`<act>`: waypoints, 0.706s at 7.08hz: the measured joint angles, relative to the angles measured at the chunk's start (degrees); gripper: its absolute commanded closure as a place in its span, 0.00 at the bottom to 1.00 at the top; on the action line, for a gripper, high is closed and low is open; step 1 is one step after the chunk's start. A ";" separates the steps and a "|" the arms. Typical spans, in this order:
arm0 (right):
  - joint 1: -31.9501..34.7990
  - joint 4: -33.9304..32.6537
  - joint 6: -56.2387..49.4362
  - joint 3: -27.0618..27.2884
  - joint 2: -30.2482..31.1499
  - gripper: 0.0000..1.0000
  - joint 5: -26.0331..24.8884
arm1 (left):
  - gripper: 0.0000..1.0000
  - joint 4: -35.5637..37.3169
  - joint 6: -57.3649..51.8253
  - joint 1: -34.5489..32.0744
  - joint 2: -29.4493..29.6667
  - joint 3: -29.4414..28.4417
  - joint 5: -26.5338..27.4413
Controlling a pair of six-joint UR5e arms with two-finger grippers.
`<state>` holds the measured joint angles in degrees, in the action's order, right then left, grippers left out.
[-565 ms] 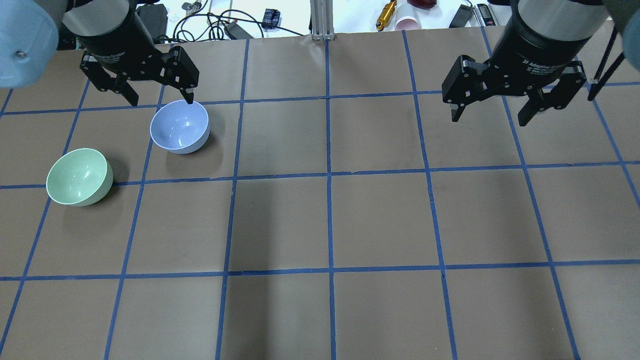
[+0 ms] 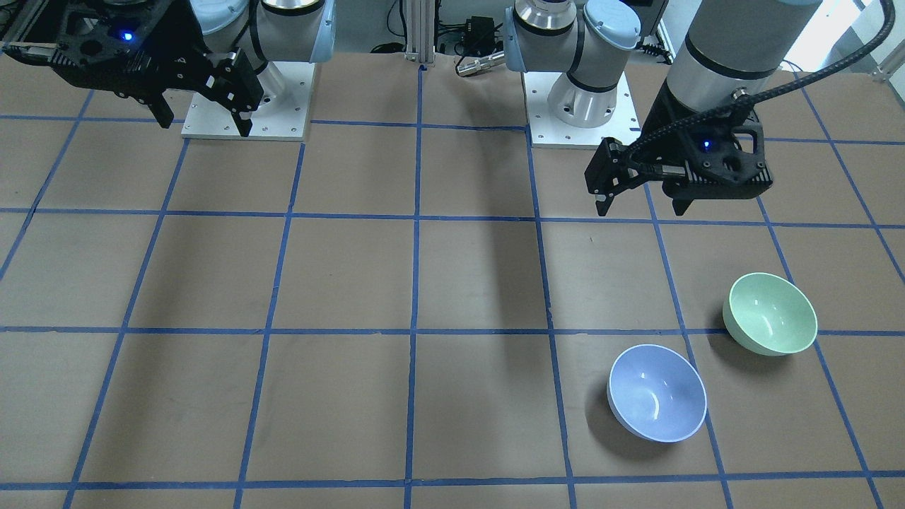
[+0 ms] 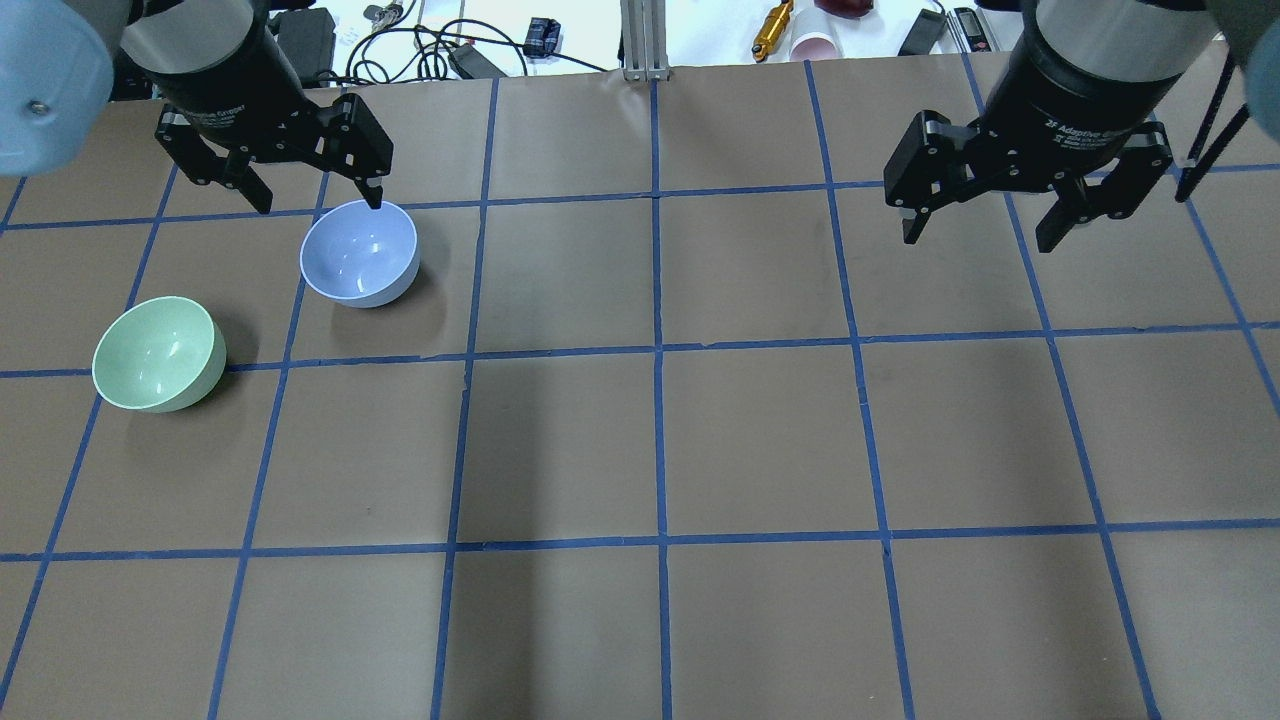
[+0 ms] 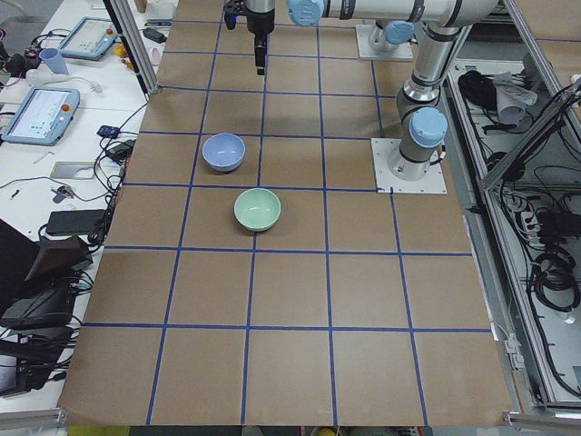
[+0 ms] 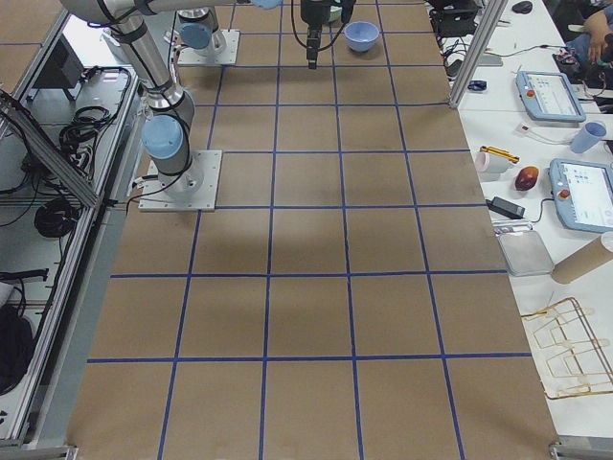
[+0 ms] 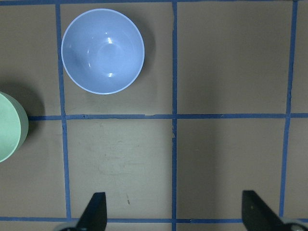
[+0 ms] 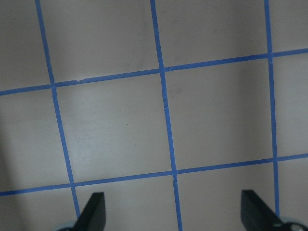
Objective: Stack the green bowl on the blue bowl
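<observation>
The mint-green bowl (image 3: 158, 353) stands upright on the table's left part, and it also shows in the front view (image 2: 770, 314) and at the left edge of the left wrist view (image 6: 9, 127). The pale blue bowl (image 3: 359, 252) stands upright and empty about a bowl's width from it (image 2: 657, 392) (image 6: 103, 50). My left gripper (image 3: 320, 200) hangs open and empty well above the table near the blue bowl, touching neither bowl (image 2: 641, 210). My right gripper (image 3: 977, 238) is open and empty, high over the right side (image 2: 205, 126).
The table (image 3: 660, 440) is brown paper marked with a blue tape grid. Cables, a cup and tools (image 3: 790, 30) lie beyond its far edge. The arm bases (image 2: 580, 106) stand at the robot's side of the table.
My left gripper has shifted very slightly. Both bowls and the right gripper stay where they were.
</observation>
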<state>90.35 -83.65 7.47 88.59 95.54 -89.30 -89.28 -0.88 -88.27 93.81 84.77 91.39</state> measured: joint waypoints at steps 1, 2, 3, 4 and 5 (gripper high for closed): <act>0.00 -0.01 0.00 0.00 0.00 0.00 0.00 | 0.00 0.06 0.00 0.18 0.09 -0.01 0.03; 0.00 -0.02 0.00 0.00 0.00 0.00 0.00 | 0.00 0.03 -0.02 0.42 0.32 -0.01 0.07; 0.00 -0.02 0.00 0.00 0.00 0.00 0.00 | 0.00 -0.04 -0.24 0.79 0.52 0.01 0.05; 0.00 -0.02 0.00 0.00 0.00 0.00 0.00 | 0.00 -0.06 -0.62 1.25 0.78 0.03 0.01; 0.00 -0.02 0.00 0.00 0.00 0.00 0.00 | 0.00 -0.08 -0.89 1.63 0.99 0.04 0.03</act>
<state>90.35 -83.67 7.47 88.59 95.54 -89.30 -89.37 -1.77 -86.64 94.80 84.81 91.41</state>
